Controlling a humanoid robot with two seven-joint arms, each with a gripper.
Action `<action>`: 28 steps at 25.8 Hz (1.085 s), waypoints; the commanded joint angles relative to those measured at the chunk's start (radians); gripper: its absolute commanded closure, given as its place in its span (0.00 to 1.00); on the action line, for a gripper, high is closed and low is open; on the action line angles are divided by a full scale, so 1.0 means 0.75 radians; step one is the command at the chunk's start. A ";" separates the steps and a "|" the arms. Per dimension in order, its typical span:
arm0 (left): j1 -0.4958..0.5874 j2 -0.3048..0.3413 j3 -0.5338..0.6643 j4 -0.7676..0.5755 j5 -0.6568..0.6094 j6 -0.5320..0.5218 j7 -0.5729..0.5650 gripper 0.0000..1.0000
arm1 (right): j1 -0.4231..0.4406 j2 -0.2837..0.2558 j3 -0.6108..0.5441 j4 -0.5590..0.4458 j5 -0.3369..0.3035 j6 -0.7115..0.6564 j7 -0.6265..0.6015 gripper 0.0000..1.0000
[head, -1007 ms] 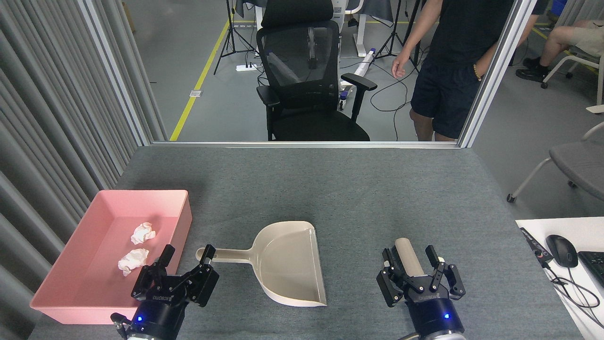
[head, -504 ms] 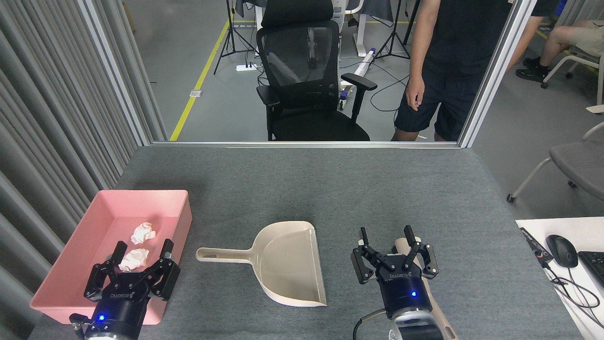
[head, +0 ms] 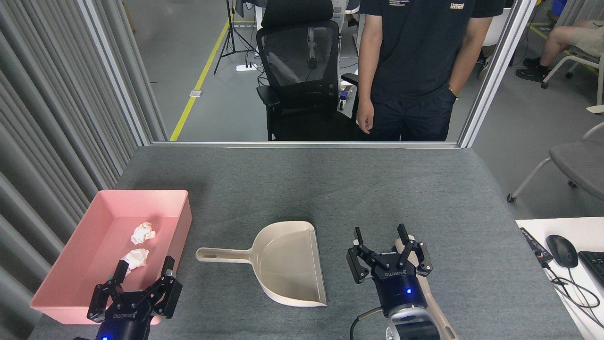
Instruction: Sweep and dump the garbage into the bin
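Both grippers raised, level, fingers spread, empty: left gripper [head: 143, 273] over bin [head: 178, 222]; right gripper [head: 380, 242] beside dustpan [head: 288, 262]

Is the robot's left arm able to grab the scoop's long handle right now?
Probably yes. The left gripper is open and empty, hovering over the pink bin's near corner. The dustpan handle points toward it across bare gray table, with the bin's right wall between them.
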 commanded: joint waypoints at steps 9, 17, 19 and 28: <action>0.001 -0.001 0.002 0.000 0.002 0.000 0.001 0.01 | 0.215 0.006 -0.004 -0.137 -0.002 0.009 -0.087 0.03; -0.005 -0.003 -0.002 0.000 0.002 0.000 0.001 0.01 | 0.262 0.004 -0.006 -0.151 0.000 0.011 -0.114 0.02; -0.005 -0.003 -0.002 0.000 0.002 0.002 0.001 0.01 | 0.262 0.004 -0.006 -0.149 0.000 0.015 -0.114 0.02; -0.183 0.009 -0.066 0.090 -0.004 0.000 -0.009 0.01 | 0.152 0.004 -0.014 -0.100 0.000 0.078 -0.101 0.02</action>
